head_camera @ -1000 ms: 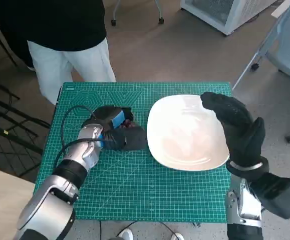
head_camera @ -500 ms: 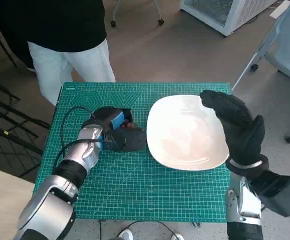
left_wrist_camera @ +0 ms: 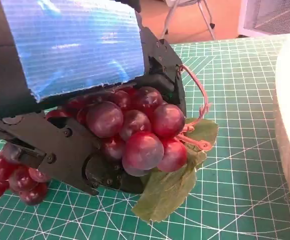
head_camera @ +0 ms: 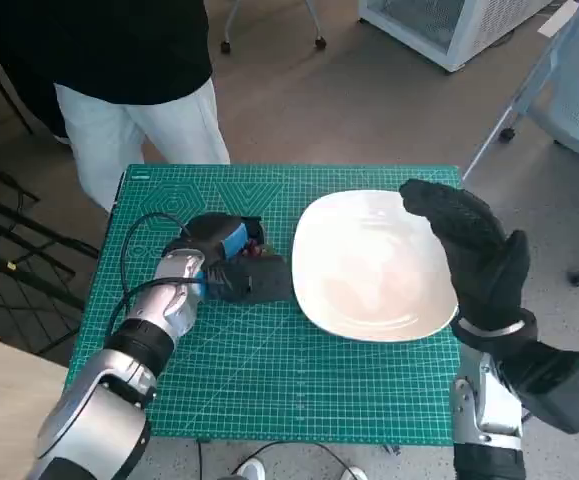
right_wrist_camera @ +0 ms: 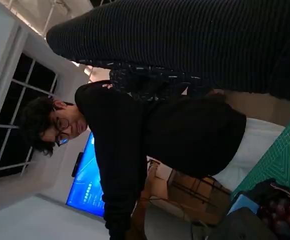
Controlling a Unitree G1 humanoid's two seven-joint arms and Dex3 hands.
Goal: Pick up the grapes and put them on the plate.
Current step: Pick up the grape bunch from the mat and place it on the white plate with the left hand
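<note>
Grasping looks like the step in hand: the left robot hand (head_camera: 231,262) lies low on the green mat (head_camera: 269,380), fingers closed around the grapes (left_wrist_camera: 137,132), just beside the plate (head_camera: 369,265). Next it probably needs a lift and a short carry over the near rim. The right robot hand (head_camera: 474,250), empty with fingers together and loosely curled, hovers over the plate's far edge, narrowing landing room.

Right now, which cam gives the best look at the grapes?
Left wrist view: the grapes fill the frame under the left hand, berries, stem and leaf all distinct. In the head view the hand mostly hides them. The right wrist view catches only a small dark cluster at the edge.
</note>
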